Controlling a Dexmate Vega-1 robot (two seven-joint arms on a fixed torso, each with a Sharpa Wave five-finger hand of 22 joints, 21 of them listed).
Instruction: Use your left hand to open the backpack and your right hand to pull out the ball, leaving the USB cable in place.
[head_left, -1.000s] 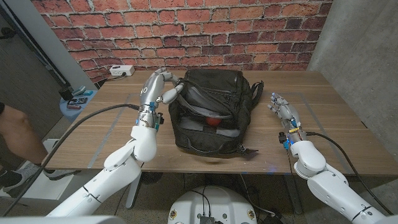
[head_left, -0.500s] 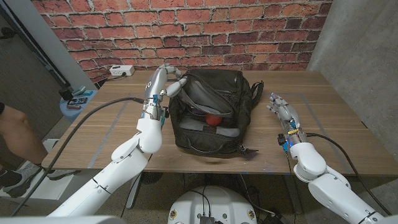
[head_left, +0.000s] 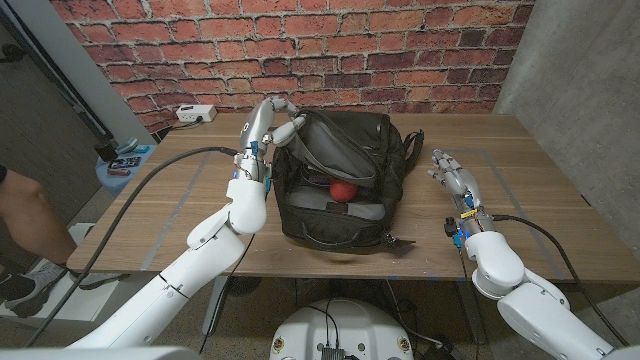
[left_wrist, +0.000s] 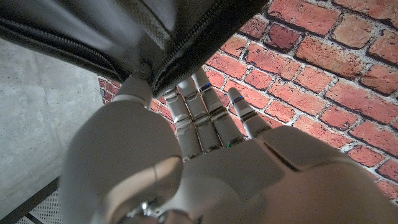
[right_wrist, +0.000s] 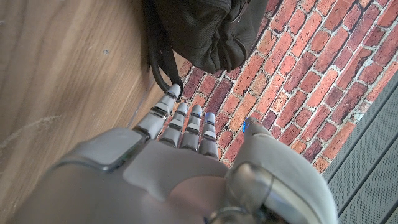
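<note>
A black backpack (head_left: 340, 180) lies on the wooden table (head_left: 540, 200) with its main compartment gaping toward me. A red ball (head_left: 343, 190) sits inside the opening. My left hand (head_left: 270, 125) grips the backpack's upper left flap edge and holds it lifted; in the left wrist view the fingers (left_wrist: 199, 112) reach to the zipper edge of the backpack (left_wrist: 124, 31). My right hand (head_left: 450, 172) hovers open to the right of the bag, fingers spread, holding nothing. The right wrist view shows its fingers (right_wrist: 186, 127) pointing past the backpack (right_wrist: 205, 31). No USB cable is visible.
A white power strip (head_left: 195, 114) lies at the table's far left corner. A small blue stand with items (head_left: 122, 162) is beside the table on the left. A person's leg (head_left: 25, 210) shows at the left edge. A brick wall stands behind.
My left hand has moved up and right along the bag's rim, lifting the flap and widening the opening. The ball shows more plainly. My right hand has moved slightly.
</note>
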